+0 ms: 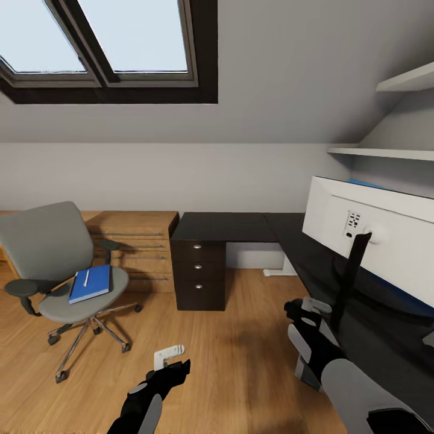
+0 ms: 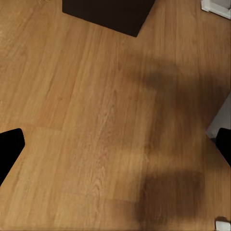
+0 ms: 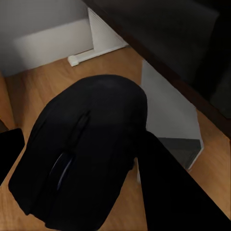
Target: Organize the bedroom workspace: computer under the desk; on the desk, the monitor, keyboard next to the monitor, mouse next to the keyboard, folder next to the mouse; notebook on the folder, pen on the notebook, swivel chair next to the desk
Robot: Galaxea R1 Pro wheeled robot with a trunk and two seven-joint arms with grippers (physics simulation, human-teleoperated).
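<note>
1. A simulated attic bedroom seen from the robot's head; a dark L-shaped desk [image 1: 241, 226] runs along the far wall and down the robot's right side, with a white monitor [image 1: 386, 235] standing on it, its back to the camera.

2. The right gripper [image 1: 307, 313] hovers near the desk's front edge, above the wooden floor [image 1: 241, 361]; in the right wrist view its jaws are closed on a black mouse [image 3: 82, 159], which fills most of that picture, with one dark finger [image 3: 168, 192] pressed along its side.

3. The left gripper [image 1: 175, 367] hangs low over the floor; in the left wrist view its two dark fingertips [image 2: 9, 149] sit at opposite edges of the picture, so the jaws are wide and hold nothing.

4. A grey swivel chair [image 1: 54, 253] stands well apart from the desk, to the robot's left; on its seat lies a blue folder or notebook [image 1: 90, 283] with a thin pen [image 1: 86, 277] on top; whether two items are stacked there I cannot tell.

5. The small white piece just beside the left gripper is part of the gripper itself.

6. Risks, as a judgement: the mouse could slip from the grip while being lifted, since its shell is rounded and smooth; the right arm could knock the monitor stand [image 1: 349, 277], which is close by; setting the mouse too near the desk edge could let it fall.
</note>
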